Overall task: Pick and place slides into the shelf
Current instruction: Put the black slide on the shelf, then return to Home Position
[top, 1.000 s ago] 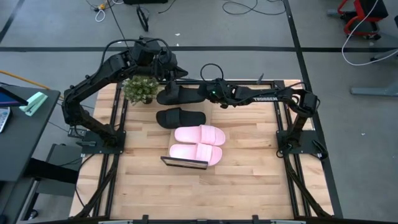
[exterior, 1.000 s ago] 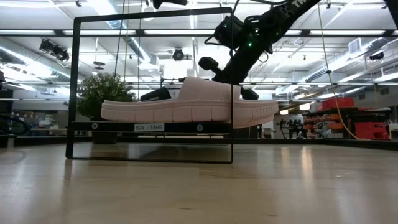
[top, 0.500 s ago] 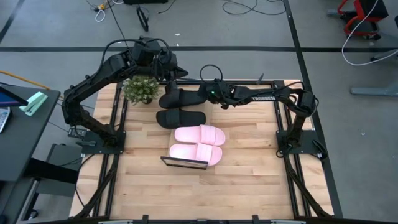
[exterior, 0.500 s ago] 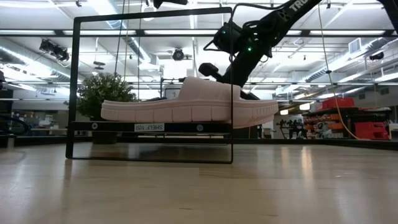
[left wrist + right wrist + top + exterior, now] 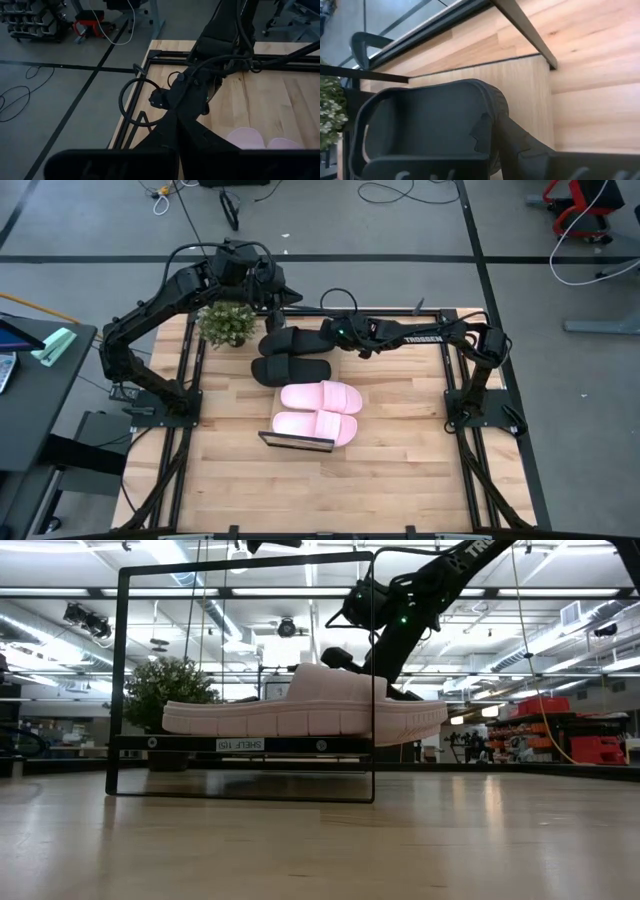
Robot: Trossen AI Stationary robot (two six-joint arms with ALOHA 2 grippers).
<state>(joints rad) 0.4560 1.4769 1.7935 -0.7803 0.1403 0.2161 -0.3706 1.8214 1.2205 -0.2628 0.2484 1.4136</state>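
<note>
High view shows you the right gripper (image 5: 322,338) at upper centre, pinched on the heel end of a black slide (image 5: 291,342) that it holds over the far end of the shelf (image 5: 297,442), beside the second black slide (image 5: 289,370). Just below in the frame, the two pink slides (image 5: 318,410) lie side by side on the plank, filling its near end. The right wrist view confirms the hold: the fingers (image 5: 520,145) are pressed together on the sole edge of the black slide.

Your left gripper (image 5: 268,288) sits closed at upper left of the frame, above the potted plant (image 5: 227,323), holding nothing, and it can wait there.

For this step, judge the landing before you let go. Lower the held slide until its sole looks flat on the plank, parallel to its black partner and just beside it, not overlapping. Keep the toe clear of the plant and the wire end frame. Release only once the slide seems fully supported, since a pinch at one end may let it tip. Then lift straight up so the fingers do not drag it.
</note>
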